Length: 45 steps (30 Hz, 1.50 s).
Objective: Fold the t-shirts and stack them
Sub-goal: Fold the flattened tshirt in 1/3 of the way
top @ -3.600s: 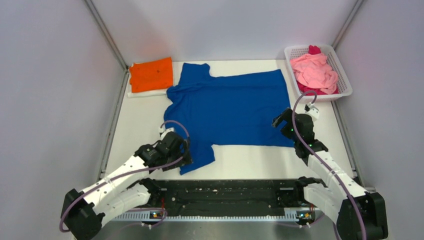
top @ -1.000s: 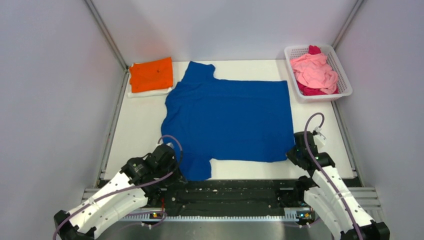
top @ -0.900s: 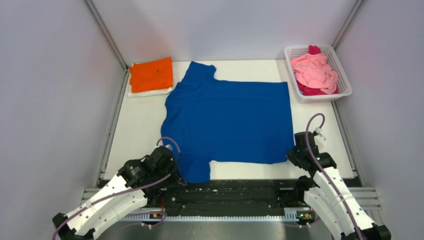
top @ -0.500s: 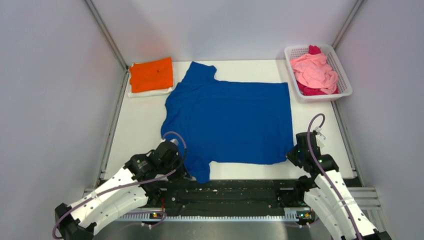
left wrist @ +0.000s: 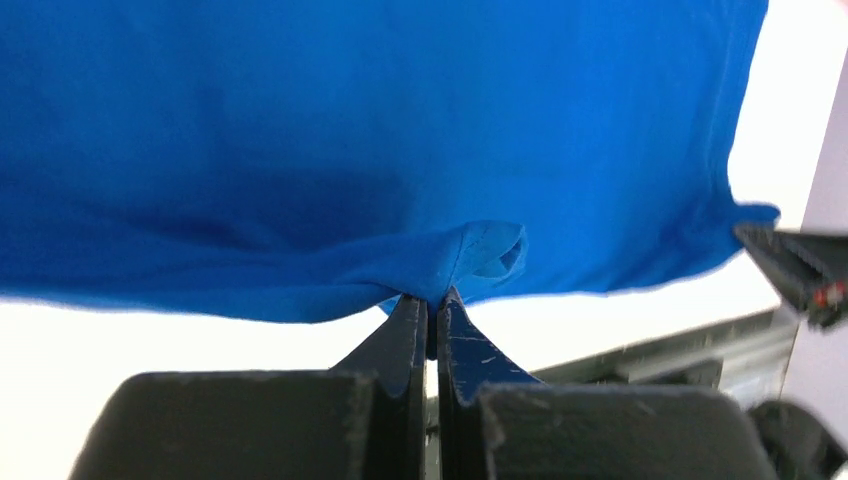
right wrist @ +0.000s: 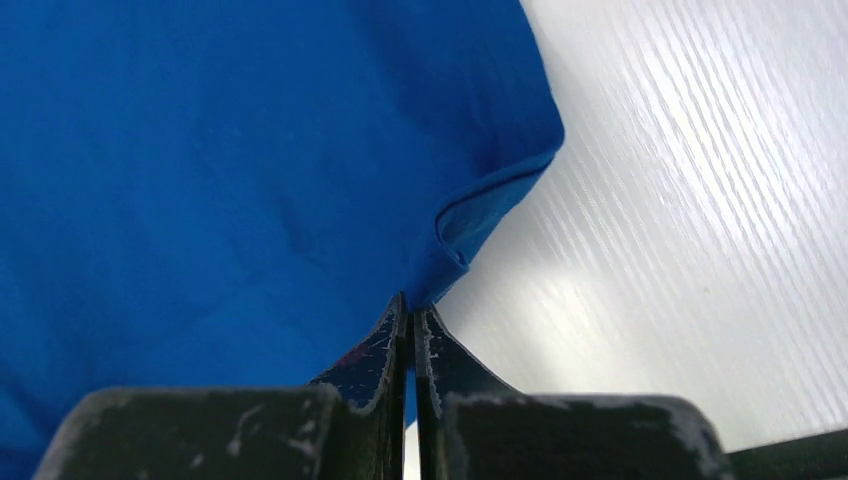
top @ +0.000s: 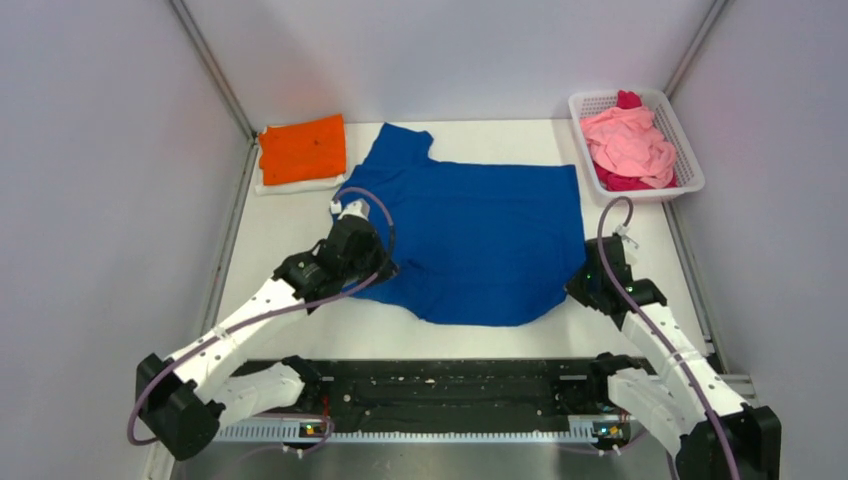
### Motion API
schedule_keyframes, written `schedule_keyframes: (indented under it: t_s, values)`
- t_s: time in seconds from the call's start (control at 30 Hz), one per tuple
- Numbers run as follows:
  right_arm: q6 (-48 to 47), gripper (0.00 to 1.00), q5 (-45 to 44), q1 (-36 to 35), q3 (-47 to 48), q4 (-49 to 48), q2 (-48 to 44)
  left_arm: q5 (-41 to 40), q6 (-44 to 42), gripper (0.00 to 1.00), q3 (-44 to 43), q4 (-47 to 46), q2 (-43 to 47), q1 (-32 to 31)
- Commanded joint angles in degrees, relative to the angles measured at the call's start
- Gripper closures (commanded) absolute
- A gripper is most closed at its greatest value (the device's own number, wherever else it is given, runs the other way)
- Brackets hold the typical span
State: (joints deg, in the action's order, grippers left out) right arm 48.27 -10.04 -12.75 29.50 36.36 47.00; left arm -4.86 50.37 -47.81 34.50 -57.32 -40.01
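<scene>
The royal-blue t-shirt (top: pixel 480 235) lies spread across the middle of the table, back side up, one sleeve pointing to the far edge. My left gripper (top: pixel 384 272) is shut on a bunched fold of its near-left part (left wrist: pixel 470 250), held above the shirt's left half. The left wrist view shows that gripper (left wrist: pixel 432 300) pinching the cloth at its tips. My right gripper (top: pixel 573 290) is shut on the shirt's near-right corner (right wrist: pixel 480 215), low over the table (right wrist: pixel 700 250); in its own view it is seen as (right wrist: pixel 410 303). An orange t-shirt (top: pixel 302 148) lies folded at far left.
A white mesh basket (top: pixel 690 165) at the far right corner holds crumpled pink and magenta t-shirts (top: pixel 628 140). The orange one rests on a white folded piece (top: pixel 290 186). A black rail (top: pixel 450 385) runs along the near edge between the arm bases. Grey walls close in both sides.
My left gripper has lifted the near sleeve and carried it away from the near edge, over the shirt's left half. The right gripper moved slightly farther in, still on the corner.
</scene>
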Motion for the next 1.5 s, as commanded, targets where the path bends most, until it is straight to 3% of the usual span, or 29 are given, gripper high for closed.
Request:
schedule_keyframes:
  t_s: [0.0,0.1,0.5,1.0,1.2,1.23,1.3,1.37,1.43,1.47]
  values:
    - [-2.79,1.00,-2.76,0.19,5.83,-6.31,3.37,2.11,-4.84,1.00,-4.84,-7.86,-5.84,9.19]
    - [-3.84,1.00,-4.41,1.47,8.58,-6.95,6.35,4.54,-6.78,1.00,-7.20,-11.58,-9.29,13.65]
    - [-6.56,1.00,-5.02,5.09,15.29,-11.60,15.65,4.58,-15.30,1.00,-16.35,-15.09,-18.69,19.45]
    - [-5.72,1.00,-4.84,9.08,22.75,-16.96,34.08,7.06,-17.14,1.00,-24.20,-18.56,-34.26,25.31]
    - [-3.70,0.90,-7.31,9.74,24.82,-18.50,40.64,10.11,-19.32,0.99,-28.65,-20.51,-42.02,26.63]
    - [-3.49,0.87,-7.76,9.82,25.02,-18.90,41.33,10.09,-19.89,0.97,-29.61,-20.89,-43.39,26.69]
    - [-3.07,0.68,-8.79,10.02,25.85,-19.13,42.49,8.21,-20.49,0.87,-32.12,-20.37,-45.93,26.89]
    - [-2.51,0.52,-10.70,10.13,26.83,-18.99,42.93,3.64,-20.21,0.55,-34.68,-19.77,-48.31,27.27]
    - [-2.49,0.39,-11.95,10.15,27.63,-18.79,42.34,1.65,-19.90,0.35,-37.63,-18.81,-50.23,28.13]
    - [-2.61,0.32,-12.56,10.14,27.70,-18.56,41.71,0.93,-19.59,0.17,-38.95,-18.17,-50.76,28.67]
